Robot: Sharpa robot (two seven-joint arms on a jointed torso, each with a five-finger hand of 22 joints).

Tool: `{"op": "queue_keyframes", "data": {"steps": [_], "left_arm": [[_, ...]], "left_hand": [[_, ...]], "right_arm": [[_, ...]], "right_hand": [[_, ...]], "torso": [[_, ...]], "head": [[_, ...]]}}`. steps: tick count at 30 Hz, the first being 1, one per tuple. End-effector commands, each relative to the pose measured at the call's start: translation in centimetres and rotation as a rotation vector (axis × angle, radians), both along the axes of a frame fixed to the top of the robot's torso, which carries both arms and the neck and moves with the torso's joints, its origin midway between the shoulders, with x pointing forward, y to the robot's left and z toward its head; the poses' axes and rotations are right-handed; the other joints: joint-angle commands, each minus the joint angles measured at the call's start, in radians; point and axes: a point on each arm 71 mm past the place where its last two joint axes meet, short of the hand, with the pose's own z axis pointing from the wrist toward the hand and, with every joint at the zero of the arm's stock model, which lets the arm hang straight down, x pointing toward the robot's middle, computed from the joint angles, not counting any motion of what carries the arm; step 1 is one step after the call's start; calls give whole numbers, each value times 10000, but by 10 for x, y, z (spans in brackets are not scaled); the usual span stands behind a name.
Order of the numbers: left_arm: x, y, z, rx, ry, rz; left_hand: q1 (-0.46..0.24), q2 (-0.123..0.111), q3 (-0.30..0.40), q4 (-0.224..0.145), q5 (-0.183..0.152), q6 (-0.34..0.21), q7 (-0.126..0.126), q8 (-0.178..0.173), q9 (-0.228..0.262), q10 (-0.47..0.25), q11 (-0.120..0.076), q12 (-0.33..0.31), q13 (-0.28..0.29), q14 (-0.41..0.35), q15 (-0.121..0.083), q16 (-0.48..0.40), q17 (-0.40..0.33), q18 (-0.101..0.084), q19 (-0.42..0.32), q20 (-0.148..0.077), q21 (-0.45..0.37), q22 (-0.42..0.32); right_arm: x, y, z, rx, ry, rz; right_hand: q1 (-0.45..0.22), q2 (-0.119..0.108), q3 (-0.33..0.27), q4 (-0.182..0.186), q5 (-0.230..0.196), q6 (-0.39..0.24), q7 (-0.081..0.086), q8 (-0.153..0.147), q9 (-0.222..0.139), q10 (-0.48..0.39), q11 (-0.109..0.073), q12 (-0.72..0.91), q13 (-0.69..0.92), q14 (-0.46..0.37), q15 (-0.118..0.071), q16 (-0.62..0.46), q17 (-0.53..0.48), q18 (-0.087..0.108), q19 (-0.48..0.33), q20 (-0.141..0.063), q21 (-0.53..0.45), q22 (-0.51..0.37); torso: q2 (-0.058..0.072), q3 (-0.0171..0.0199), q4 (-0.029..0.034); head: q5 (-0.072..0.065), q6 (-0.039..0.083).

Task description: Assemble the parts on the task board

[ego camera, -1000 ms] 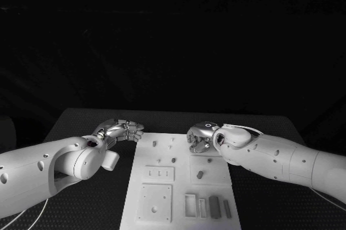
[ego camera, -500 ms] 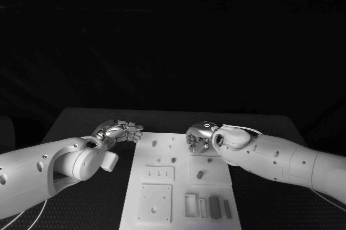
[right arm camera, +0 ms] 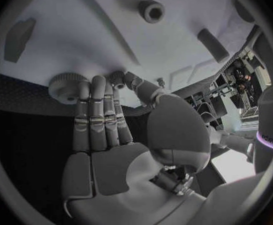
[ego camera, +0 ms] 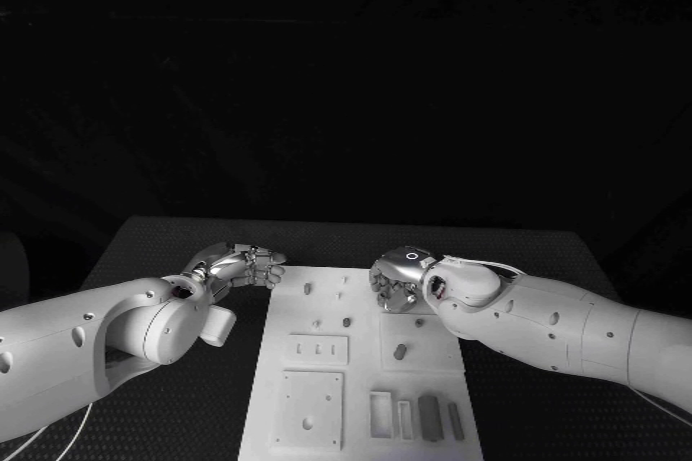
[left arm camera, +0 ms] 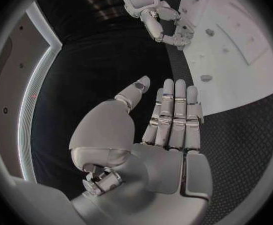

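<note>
The white task board (ego camera: 364, 376) lies down the middle of the table, with small parts (ego camera: 400, 350) standing in it. My left hand (ego camera: 245, 264) hovers just off the board's far left corner. In the left wrist view its fingers (left arm camera: 174, 110) lie straight and flat, the thumb apart, holding nothing. My right hand (ego camera: 395, 281) bends down over the board's far right part. In the right wrist view its thumb and a fingertip (right arm camera: 118, 82) stand apart near a small dark peg (right arm camera: 116, 75), next to a round knurled disc (right arm camera: 63, 86) at the board's edge (right arm camera: 93, 30).
Two flat bars (ego camera: 428, 414) and an empty rectangular frame (ego camera: 382, 411) lie at the board's near right. A raised square plate (ego camera: 313, 406) sits at its near left. Black table surface (ego camera: 173, 236) spreads on both sides of the board.
My right hand has edged slightly to the left over the board's far end. The left hand has hardly moved.
</note>
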Motion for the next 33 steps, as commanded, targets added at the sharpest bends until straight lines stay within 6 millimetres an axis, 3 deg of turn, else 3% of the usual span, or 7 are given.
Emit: {"op": "queue_keyframes", "data": {"steps": [1,9,19,27,33], "left_arm": [[0,-1,1,-31,-3,-158],[-1,0,0,-18,28,-145],[0,1,0,6,70,-121],[1,1,-1,27,81,-90],[1,1,0,31,81,-79]], "left_hand": [[-102,-1,8,-43,-32,27,35,-45,-2,81,7,-39,12,79,19,-64,18,44,-13,-18,63,202],[-104,-10,18,-58,-41,17,39,-58,-1,74,13,-64,12,67,23,-83,25,44,-24,-16,65,201],[-109,-19,25,-66,-48,9,45,-68,0,70,18,-84,14,59,27,-97,32,43,-34,-12,67,200],[-113,-20,30,-68,-52,8,47,-72,2,74,19,-92,16,60,29,-103,37,43,-37,-10,69,199],[-110,-18,36,-70,-52,10,47,-73,4,76,18,-96,18,61,29,-106,40,44,-39,-10,71,199]], "right_arm": [[-8,-3,-23,-857,632,-54],[-9,-4,-24,-840,603,-50],[-10,-6,-24,-815,668,-59],[-10,-7,-24,-843,663,-62],[-11,-5,-22,-723,420,8]], "right_hand": [[53,-188,125,-31,-15,-107,48,-79,-23,-153,13,-73,-51,-98,21,-86,-1,142,-91,51,-18,26],[230,-385,249,-83,-17,-456,208,-312,-92,-793,215,-93,-193,-306,187,-205,17,139,-317,140,-88,145],[425,-415,366,-113,-12,-635,257,-420,-127,-1109,306,-85,-334,-403,265,-250,41,142,-431,194,-142,215],[482,-398,429,-90,-8,-584,246,-394,-114,-1085,300,-39,-353,-390,263,-241,55,142,-422,205,-138,245],[523,-363,623,-2,-22,-189,105,-189,-5,-597,127,144,-291,-156,107,-110,143,142,-176,120,7,384]], "torso": [[22,4,0],[45,8,-3],[68,10,6],[82,6,1],[94,14,2]], "head": [[0,12],[-1,28],[-5,37],[-6,38],[-11,59]]}}
